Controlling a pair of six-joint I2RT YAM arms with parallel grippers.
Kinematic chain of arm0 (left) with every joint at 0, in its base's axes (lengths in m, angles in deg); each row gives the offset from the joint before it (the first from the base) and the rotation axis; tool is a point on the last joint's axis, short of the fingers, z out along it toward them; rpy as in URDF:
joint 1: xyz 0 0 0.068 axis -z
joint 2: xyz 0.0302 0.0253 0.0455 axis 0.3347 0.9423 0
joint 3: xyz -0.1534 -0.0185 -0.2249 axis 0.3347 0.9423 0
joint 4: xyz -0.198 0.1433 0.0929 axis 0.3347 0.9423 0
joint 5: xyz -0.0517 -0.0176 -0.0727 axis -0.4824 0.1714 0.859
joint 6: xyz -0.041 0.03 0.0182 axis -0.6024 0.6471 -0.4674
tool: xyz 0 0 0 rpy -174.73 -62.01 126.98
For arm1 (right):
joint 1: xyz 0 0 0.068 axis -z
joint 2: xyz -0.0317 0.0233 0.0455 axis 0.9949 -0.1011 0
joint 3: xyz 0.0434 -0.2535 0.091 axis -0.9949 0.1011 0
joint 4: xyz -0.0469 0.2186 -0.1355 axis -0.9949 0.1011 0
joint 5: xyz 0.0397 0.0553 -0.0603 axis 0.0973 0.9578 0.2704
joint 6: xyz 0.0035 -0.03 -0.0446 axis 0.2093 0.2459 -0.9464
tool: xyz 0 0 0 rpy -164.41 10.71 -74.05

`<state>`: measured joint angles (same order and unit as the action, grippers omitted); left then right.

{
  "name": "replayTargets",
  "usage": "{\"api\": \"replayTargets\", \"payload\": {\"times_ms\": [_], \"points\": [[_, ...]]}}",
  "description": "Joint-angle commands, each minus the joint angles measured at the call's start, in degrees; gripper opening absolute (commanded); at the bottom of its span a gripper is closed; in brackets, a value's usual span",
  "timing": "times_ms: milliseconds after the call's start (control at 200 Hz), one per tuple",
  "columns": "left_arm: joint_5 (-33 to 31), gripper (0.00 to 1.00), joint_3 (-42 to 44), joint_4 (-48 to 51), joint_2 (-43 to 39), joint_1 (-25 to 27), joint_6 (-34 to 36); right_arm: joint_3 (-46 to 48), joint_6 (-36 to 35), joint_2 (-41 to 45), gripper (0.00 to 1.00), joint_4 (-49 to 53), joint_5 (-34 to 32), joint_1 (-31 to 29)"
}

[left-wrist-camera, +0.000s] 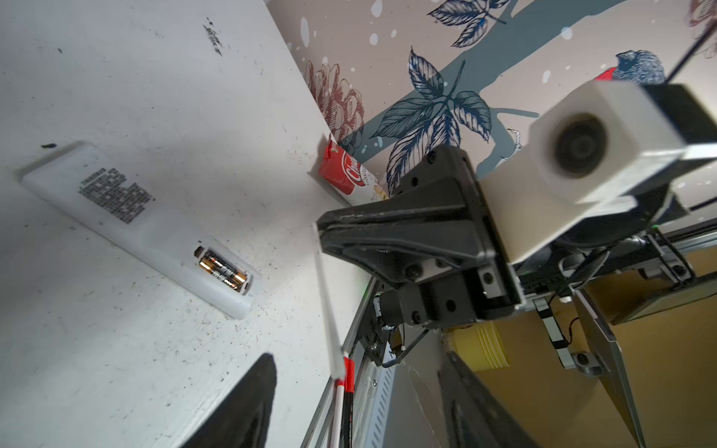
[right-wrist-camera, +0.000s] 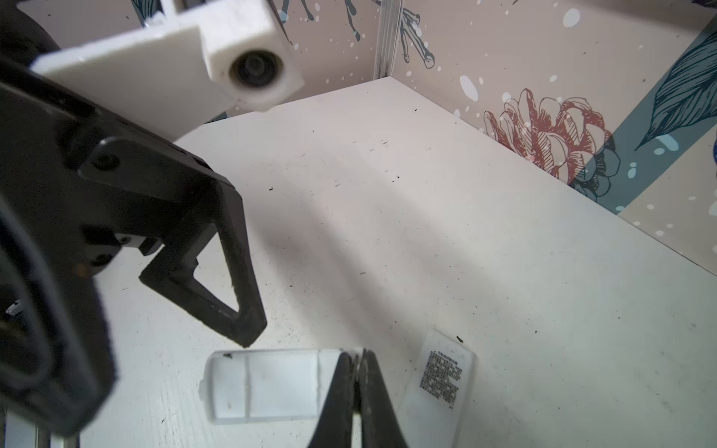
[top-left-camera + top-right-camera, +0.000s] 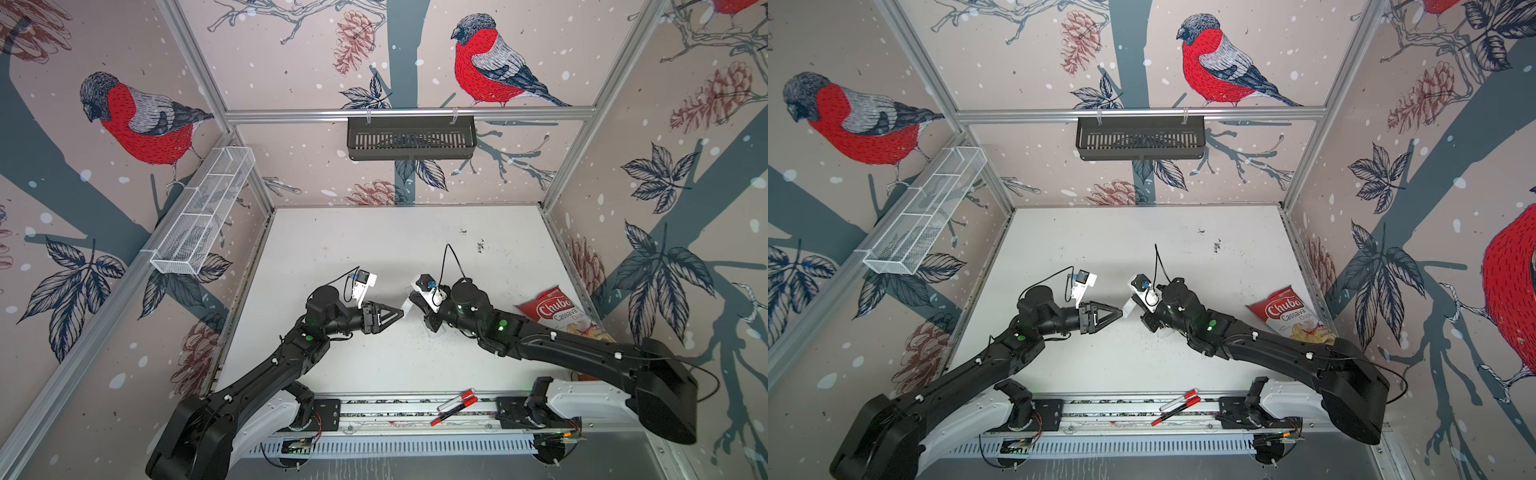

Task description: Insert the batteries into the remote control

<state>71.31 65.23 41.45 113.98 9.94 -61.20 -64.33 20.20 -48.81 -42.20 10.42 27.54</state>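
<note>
The remote control lies back up on the white table, its compartment uncovered. Both batteries rest side by side inside it. My right gripper is shut on the white battery cover and holds it just above the table, beside the remote control. Edge-on, the cover shows as a thin white strip in the left wrist view. My left gripper is open and holds nothing; in both top views its tip nearly meets the cover. The right arm hides most of the remote there.
A red chips bag lies at the right wall. Red-and-white marker pens sit on the front rail. A black basket hangs on the back wall and a white mesh basket on the left wall.
</note>
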Motion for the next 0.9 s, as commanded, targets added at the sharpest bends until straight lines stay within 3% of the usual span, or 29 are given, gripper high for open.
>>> {"api": "replayTargets", "payload": {"times_ms": [0,70,350,520,580,680,891], "points": [[-4.4,0.60,-1.5,2.5,0.7,1.4,3.1,0.2,0.6,1.3,0.05,-3.1,-3.2,-1.6],[-5.6,0.54,-2.1,2.5,0.9,1.9,3.1,0.1,0.9,1.6,0.05,-3.3,-4.7,-2.6],[-7.3,0.15,-3.9,4.0,2.9,3.2,4.6,-2.2,3.4,1.0,0.05,-1.0,-10.8,-5.0],[-8.0,0.04,-4.4,4.7,3.4,3.3,5.3,-4.0,4.9,-0.6,0.08,0.3,-13.4,-6.0],[-9.2,0.00,-4.3,5.3,3.2,3.3,5.8,-4.9,6.1,-1.1,0.15,1.1,-13.5,-6.1],[-10.3,0.00,-3.3,3.9,2.6,3.4,4.9,-5.8,9.1,-0.2,0.35,2.1,-12.6,-5.6],[-8.0,0.00,-2.4,-1.9,3.5,2.5,1.2,-3.1,16.9,6.8,0.70,1.5,-0.3,0.0]]}}
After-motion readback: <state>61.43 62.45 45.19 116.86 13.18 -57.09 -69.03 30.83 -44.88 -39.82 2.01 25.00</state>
